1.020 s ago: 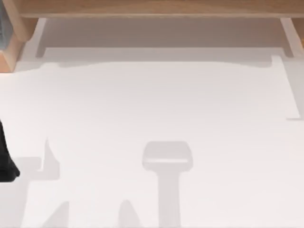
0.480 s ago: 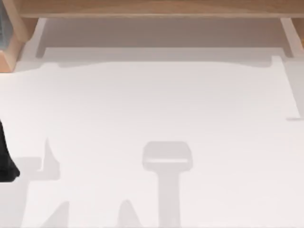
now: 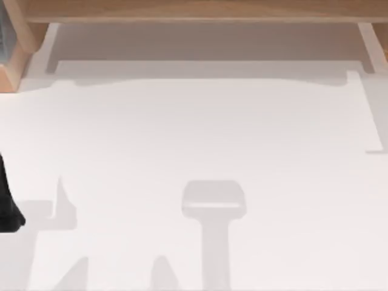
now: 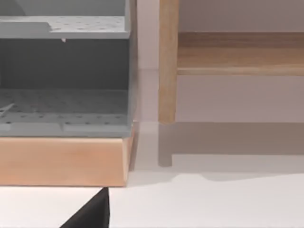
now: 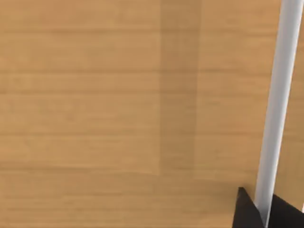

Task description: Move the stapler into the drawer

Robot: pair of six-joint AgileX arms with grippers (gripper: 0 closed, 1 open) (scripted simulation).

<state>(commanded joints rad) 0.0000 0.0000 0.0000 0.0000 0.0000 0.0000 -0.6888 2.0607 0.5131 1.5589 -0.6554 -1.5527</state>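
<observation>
Nothing has moved in the top view over the last second: the white table (image 3: 200,133) lies smooth and bare, crossed by soft grey shadows, and a pale wooden frame (image 3: 194,11) runs straight along its far edge. The left arm (image 3: 7,209), a matte black shape, sits just where it did at the table's left edge. Judging from that stillness, the task has not visibly advanced, and where the stapler lies cannot be told. From the left wrist view, a grey shelf unit (image 4: 64,76) with flat, finely perforated trays stands on a thick block of light wood (image 4: 61,161), squared at its corner. Beside it rises a slim wooden post (image 4: 167,61), with a plank shelf (image 4: 240,54) reaching away behind it. A black wedge of the left gripper (image 4: 92,213) juts over the table; whether it is open or closed cannot be told. From the right wrist view, a broad panel of honey-coloured wood (image 5: 118,109) with fine horizontal grain, probably the drawer front, sits very close. A smooth, round white bar (image 5: 278,104), likely its handle, runs across it. The right gripper (image 5: 266,213) has one dark fingertip pressed to each side of that bar, apparently clamped on it, which suggests opening the drawer is the step in hand.
</observation>
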